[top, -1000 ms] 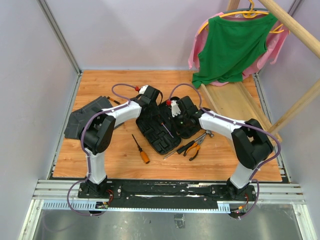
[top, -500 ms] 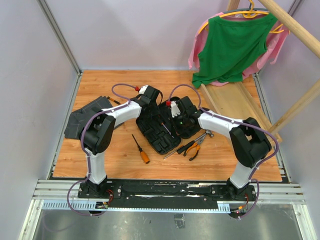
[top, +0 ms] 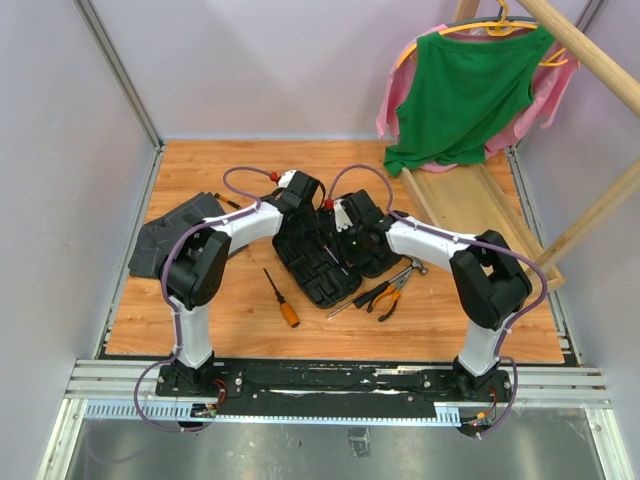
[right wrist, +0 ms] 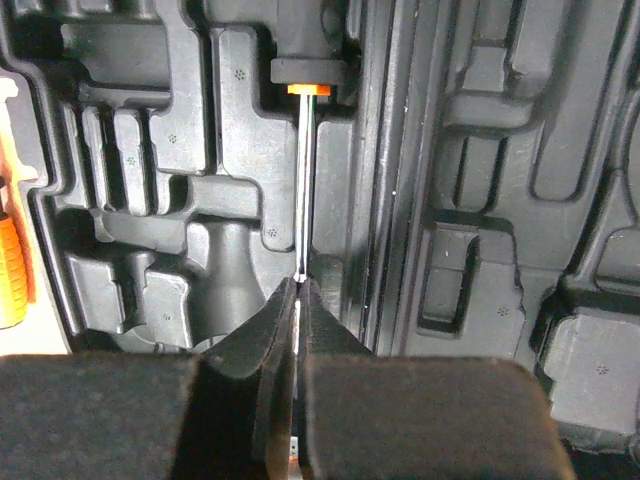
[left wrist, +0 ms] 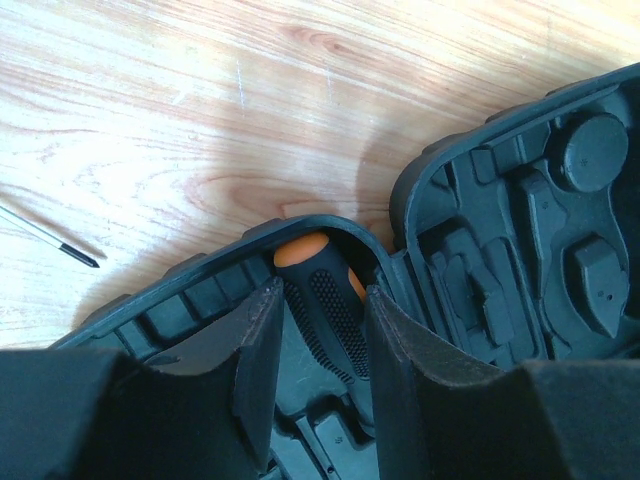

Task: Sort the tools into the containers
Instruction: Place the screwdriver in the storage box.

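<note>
We take this for a robotics lab, a closed test cell rather than a workshop or a home; plain pale wall panels (top: 60,150) box in a wood-grain table (top: 220,165) on 3 sides, held by aluminium frame posts (top: 119,72); 2 arms, the left arm (top: 196,268) and the right arm (top: 487,285), are bolted to a slotted metal rail (top: 330,398) at the near edge, with purple cables (top: 243,169) looping loose; a wooden rack (top: 585,48) holds a green shirt (top: 465,90) on a yellow hanger (top: 470,27).

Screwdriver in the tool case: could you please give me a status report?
Right gripper shut on screwdriver shaft. Left gripper straddling its handle, grip unclear. Screwdriver lying in tool case slot. Nothing seen in the way.
</note>
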Controlling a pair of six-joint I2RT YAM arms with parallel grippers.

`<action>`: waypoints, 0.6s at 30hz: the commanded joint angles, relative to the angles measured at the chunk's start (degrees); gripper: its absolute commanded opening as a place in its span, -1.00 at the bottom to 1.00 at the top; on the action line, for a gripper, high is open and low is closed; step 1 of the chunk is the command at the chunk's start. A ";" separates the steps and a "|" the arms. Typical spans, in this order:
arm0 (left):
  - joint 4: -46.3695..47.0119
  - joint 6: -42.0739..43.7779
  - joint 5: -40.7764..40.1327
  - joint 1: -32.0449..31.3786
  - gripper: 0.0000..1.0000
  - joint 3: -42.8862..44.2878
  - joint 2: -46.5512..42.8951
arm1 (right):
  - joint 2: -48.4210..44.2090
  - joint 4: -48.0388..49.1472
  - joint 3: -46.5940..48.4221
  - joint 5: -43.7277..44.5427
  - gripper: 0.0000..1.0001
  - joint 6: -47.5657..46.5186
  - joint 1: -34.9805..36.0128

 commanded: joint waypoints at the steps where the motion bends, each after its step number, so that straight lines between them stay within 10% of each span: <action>1: -1.05 1.54 -0.05 -0.16 -0.22 -0.29 0.95 | 5.15 -7.88 -0.62 9.64 -0.99 -1.44 1.77; 18: -0.82 2.42 0.07 -0.16 -0.29 -1.01 1.42 | 10.08 -8.17 -5.92 9.62 -0.99 2.64 2.41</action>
